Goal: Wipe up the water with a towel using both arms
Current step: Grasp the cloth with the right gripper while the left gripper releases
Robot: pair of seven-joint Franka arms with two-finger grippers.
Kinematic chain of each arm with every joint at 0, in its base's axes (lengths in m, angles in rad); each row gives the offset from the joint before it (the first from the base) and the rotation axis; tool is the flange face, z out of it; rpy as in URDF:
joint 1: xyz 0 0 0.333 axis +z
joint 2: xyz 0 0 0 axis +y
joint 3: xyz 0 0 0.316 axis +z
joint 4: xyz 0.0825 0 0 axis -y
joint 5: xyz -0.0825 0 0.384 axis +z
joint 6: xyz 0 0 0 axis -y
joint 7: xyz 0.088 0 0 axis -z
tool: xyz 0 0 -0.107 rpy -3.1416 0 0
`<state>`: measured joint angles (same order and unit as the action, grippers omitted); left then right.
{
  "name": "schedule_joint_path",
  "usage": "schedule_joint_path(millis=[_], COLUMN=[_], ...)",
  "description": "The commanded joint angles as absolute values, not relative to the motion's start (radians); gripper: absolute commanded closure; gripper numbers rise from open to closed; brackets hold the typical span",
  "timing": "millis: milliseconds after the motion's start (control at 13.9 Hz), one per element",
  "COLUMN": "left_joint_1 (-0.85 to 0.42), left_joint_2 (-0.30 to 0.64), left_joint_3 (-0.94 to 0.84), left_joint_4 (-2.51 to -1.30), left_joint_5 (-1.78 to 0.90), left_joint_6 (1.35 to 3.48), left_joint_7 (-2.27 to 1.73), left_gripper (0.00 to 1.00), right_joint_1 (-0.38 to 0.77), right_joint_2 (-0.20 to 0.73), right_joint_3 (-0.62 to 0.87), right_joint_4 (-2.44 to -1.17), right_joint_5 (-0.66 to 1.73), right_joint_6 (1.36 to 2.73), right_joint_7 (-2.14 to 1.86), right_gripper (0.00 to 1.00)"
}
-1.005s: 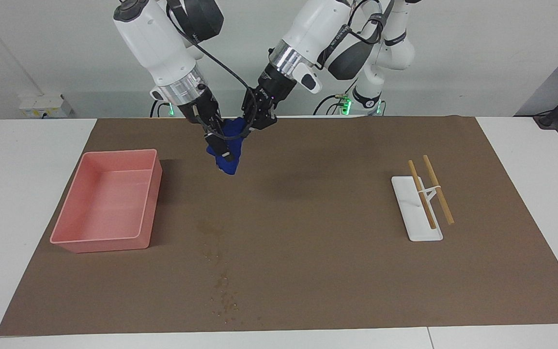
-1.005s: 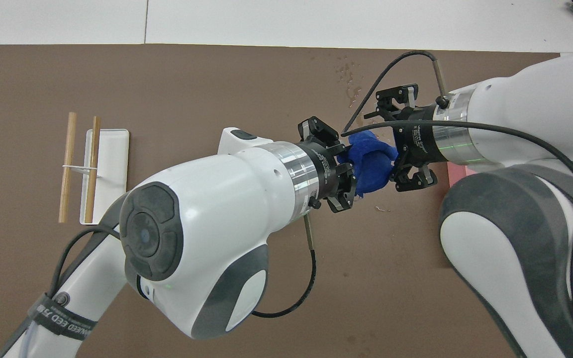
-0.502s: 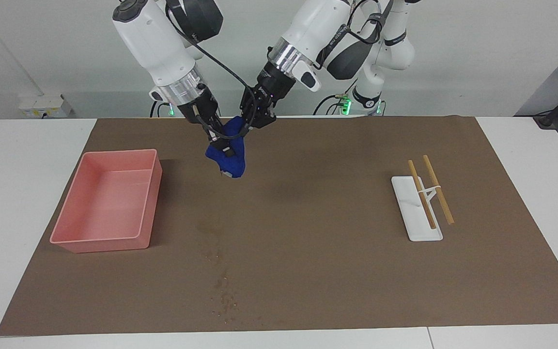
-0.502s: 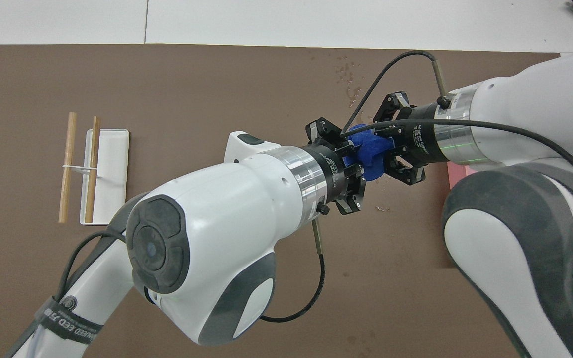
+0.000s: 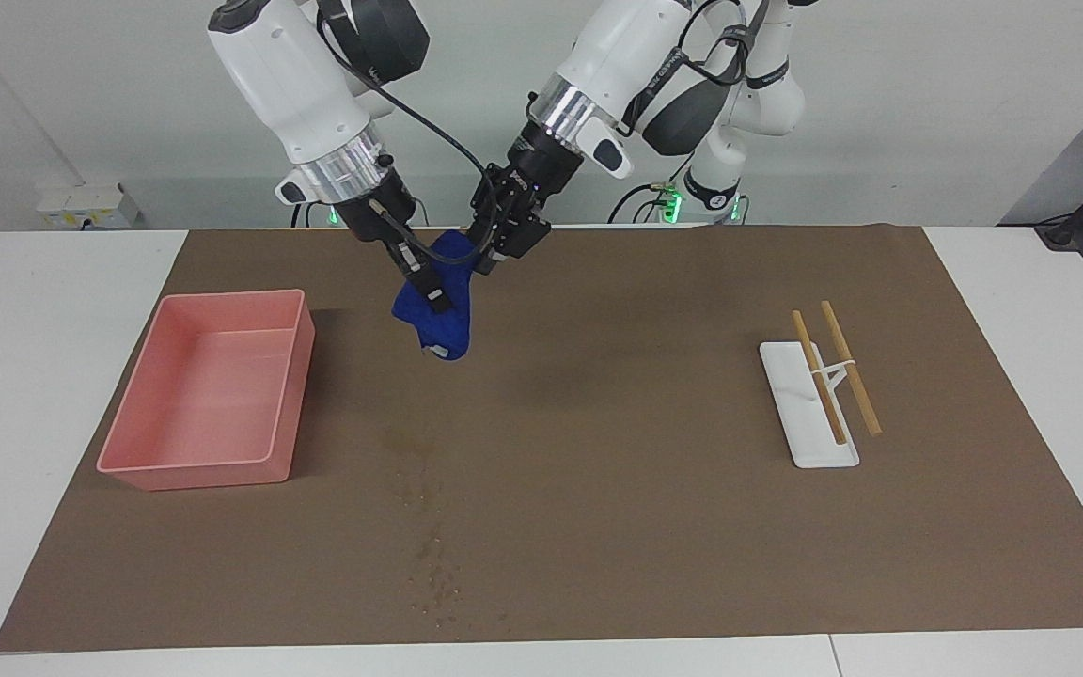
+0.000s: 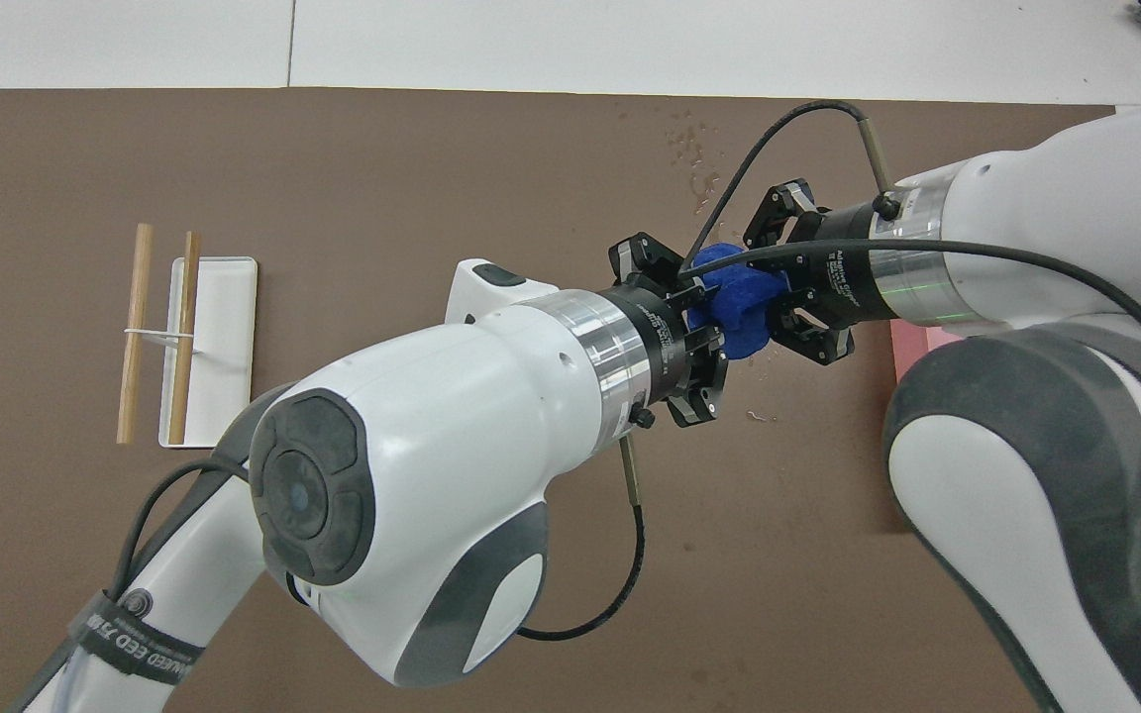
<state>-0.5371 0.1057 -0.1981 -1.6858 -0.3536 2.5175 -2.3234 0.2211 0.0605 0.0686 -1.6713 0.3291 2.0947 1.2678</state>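
The blue towel hangs in the air over the brown mat, between the two grippers; in the overhead view it shows as a small lump. My right gripper is shut on the towel's middle and also shows in the overhead view. My left gripper is opening at its upper end and also shows in the overhead view. The water is a trail of tan droplets on the mat, farther from the robots than the towel, and shows in the overhead view too.
A pink bin stands on the mat toward the right arm's end. A white tray with two wooden sticks lies toward the left arm's end; it also shows in the overhead view.
My left gripper has begun to open at the towel's upper end. Both grippers are about as high as before, and the towel now hangs longer below them.
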Motion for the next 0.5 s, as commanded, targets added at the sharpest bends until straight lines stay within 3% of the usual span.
schedule_joint_path(millis=[0,431], left_joint_1=[-0.477,-0.283], left_joint_2=[0.091,0.083], left_joint_3=[-0.196,-0.195], left_joint_4=[-1.697,-1.698], left_joint_5=[-0.360,-0.359], left_joint_6=[2.491,2.338], left_joint_7=[-2.173,-1.629], left_gripper=[0.00,0.00], right_joint_1=[0.198,0.206], right_joint_2=[0.069,0.319], right_joint_3=[0.075,0.077], right_joint_4=[-1.741,-1.701], right_joint_5=[0.330,0.330], right_joint_6=[2.256,2.640], right_joint_7=[1.131,0.835], right_gripper=[1.00,1.00])
